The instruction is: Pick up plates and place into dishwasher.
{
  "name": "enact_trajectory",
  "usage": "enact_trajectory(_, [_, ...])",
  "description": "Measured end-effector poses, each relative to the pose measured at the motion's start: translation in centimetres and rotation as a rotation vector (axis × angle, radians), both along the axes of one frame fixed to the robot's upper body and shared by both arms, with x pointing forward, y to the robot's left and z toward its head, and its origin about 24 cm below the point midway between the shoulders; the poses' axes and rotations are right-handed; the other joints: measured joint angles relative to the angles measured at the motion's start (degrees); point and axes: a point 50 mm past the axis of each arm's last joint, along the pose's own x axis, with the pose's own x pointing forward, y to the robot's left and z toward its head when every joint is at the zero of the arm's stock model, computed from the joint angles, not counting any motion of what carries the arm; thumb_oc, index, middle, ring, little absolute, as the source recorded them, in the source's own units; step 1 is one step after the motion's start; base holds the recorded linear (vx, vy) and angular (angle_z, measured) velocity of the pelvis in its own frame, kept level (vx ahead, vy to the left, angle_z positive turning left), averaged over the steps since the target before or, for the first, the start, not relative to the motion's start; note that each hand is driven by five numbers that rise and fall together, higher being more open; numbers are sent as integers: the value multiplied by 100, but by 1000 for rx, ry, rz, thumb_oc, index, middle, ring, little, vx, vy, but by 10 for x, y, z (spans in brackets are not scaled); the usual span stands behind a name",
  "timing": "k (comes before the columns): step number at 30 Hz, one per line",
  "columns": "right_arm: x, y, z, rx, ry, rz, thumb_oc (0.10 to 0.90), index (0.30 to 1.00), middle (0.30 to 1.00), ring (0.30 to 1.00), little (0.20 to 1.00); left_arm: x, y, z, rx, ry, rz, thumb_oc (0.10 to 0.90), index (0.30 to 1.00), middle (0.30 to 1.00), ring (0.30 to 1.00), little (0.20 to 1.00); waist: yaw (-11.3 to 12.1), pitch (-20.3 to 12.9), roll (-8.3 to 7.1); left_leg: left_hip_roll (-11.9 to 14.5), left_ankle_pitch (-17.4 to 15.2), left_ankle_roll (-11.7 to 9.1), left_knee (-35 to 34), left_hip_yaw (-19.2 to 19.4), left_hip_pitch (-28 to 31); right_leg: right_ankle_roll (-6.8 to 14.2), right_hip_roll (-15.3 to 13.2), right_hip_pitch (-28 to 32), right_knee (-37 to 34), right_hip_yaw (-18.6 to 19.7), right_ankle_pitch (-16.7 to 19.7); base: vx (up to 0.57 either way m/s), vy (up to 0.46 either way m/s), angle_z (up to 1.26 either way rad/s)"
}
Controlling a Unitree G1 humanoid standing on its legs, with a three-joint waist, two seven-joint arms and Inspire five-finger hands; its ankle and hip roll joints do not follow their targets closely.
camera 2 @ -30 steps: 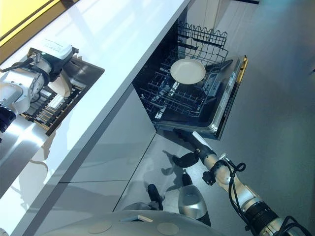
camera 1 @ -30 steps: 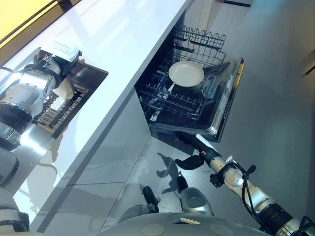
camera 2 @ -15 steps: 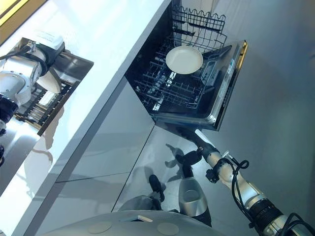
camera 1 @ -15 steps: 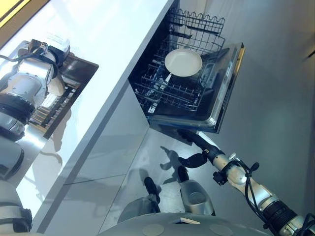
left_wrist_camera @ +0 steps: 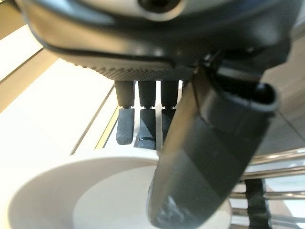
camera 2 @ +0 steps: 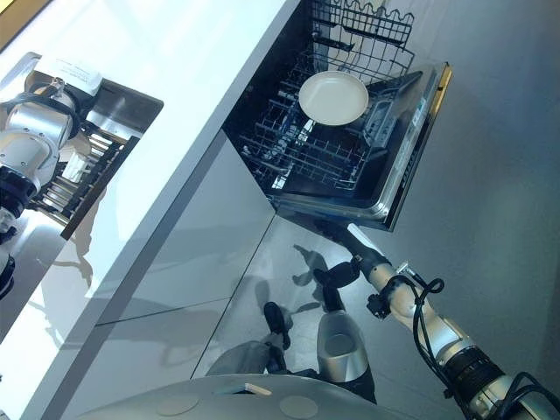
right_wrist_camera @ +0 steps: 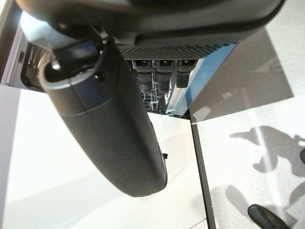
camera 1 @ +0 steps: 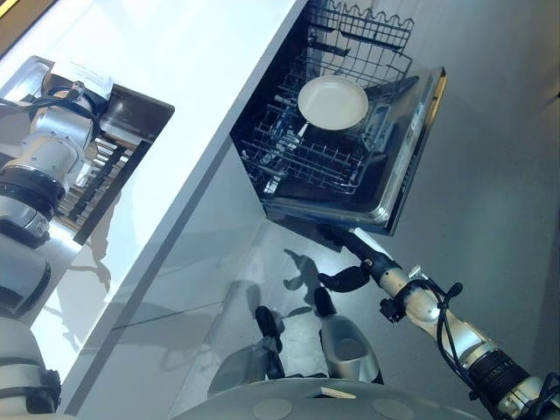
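Worktop: a long white counter [camera 1: 188, 96] runs across the scene, with a sink [camera 1: 131, 131] cut into it. A metal rack [camera 1: 101, 179] lies inside the sink.
Floor: grey and smooth [camera 1: 499, 210], open on the far side of the dishwasher door.
Dishwasher: it stands under the counter with its door [camera 1: 411, 157] folded down and the lower wire basket [camera 1: 324, 162] pulled out.
Plate in dishwasher: one round white plate [camera 1: 332, 102] lies in the lower wire basket, near the back of it.
Edges: the front lip of the door is just beyond the right hand; the counter edge runs beside the dishwasher on the sink side.
Left hand: the left hand [left_wrist_camera: 209, 143] is down in the sink, over the rack. In the left wrist view its thumb lies on a white plate [left_wrist_camera: 95, 195] and its fingers [left_wrist_camera: 145, 126] reach past the plate's far rim, so it pinches this plate.
Right hand: the right hand [camera 1: 354, 262] hangs low over the floor, just below the door's front edge, with relaxed fingers, spread apart from the thumb, and nothing in it.
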Motion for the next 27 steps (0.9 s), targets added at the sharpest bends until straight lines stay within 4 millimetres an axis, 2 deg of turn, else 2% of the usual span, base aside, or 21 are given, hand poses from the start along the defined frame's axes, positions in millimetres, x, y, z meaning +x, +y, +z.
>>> enact_trajectory(9, [0,2,1,8,-1,7,800,900,900,900,900,-1,-14,-4,12,-37,-111,100,300,300,300,200,165,-4,-5,-8,8,-7,0,-220,133,-3,-39,333,-182,-297,0,-20,-25,15])
enact_trajectory(12, [1,4,1,14,-6,7,800,900,900,900,900,-2,-16,0,-59,-105,-169,100,300,300,300,200,303,-11,-15,-6,17,-8,0,-268,136,-3,-43,368,-193,-337,1,-57,-30,11])
enact_trajectory(14, [1,6,1,22,-7,7,800,900,900,900,900,-4,-15,3,-114,-152,-196,100,300,300,300,200,302,-18,-29,-8,23,-6,0,-356,156,-3,-61,446,-235,-443,1,-60,-27,20])
enact_trajectory(18, [2,10,4,41,-23,10,800,900,900,900,900,-12,-9,11,-230,-257,-272,100,300,300,300,200,376,-27,-46,-11,23,-6,0,-446,203,-3,-88,591,-334,-543,1,-53,-22,16])
enact_trajectory(21, [3,16,7,74,-44,11,800,900,900,900,900,-26,-5,19,-349,-412,-378,100,300,300,300,200,497,-61,-105,-10,22,-7,0,-517,265,-4,-86,714,-405,-616,1,-48,-10,13])
enact_trajectory(24, [5,18,10,96,-60,0,800,900,900,900,900,-36,-2,21,-402,-499,-430,100,300,300,300,200,634,-94,-156,-12,21,-8,0,-524,292,-4,-88,752,-417,-623,0,-44,3,3])
enact_trajectory(27, [6,19,13,113,-75,-5,800,900,900,900,900,-47,7,18,-433,-549,-449,100,300,300,300,200,667,-146,-234,-23,22,-8,-1,-587,309,-4,-100,832,-475,-654,0,-44,-2,11])
